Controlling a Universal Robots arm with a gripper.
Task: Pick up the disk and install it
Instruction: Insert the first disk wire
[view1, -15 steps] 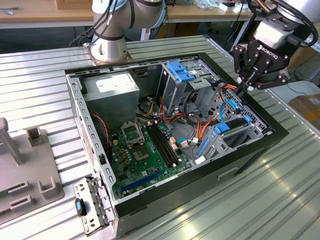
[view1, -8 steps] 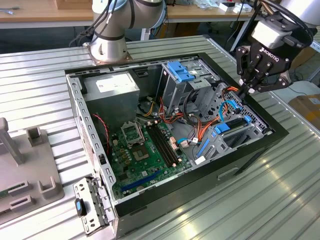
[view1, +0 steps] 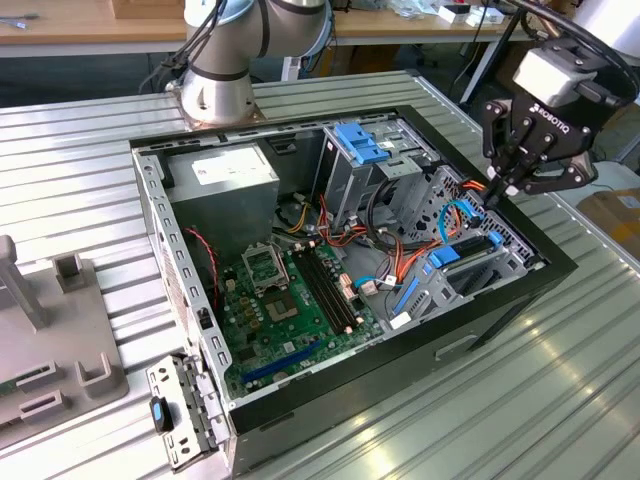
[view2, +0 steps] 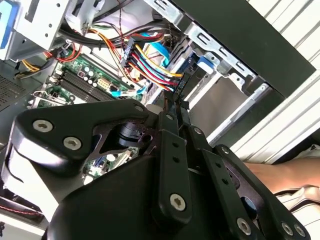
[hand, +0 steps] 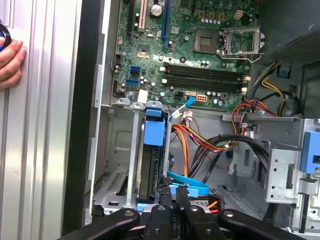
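The gripper (hand: 170, 197), fingers pinched together on a black cable connector, hangs just above the disk (hand: 152, 150) seated in its bay. Pressing down could snag the cable bundle (hand: 200, 145) beside the disk.

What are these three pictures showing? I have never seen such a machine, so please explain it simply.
The exterior view looks from outside at a robot arm working over an opened computer case on a ribbed metal table. Its black gripper hangs over the case's drive bay at the exterior view's right. Both wrist views come from cameras riding on the arm, looking past the gripper into the case: green motherboard, coloured cables, and the disk in its blue frame, standing in the bay. The gripper's fingers are together on a black cable connector at the disk's edge. A person's hand rests nearby.
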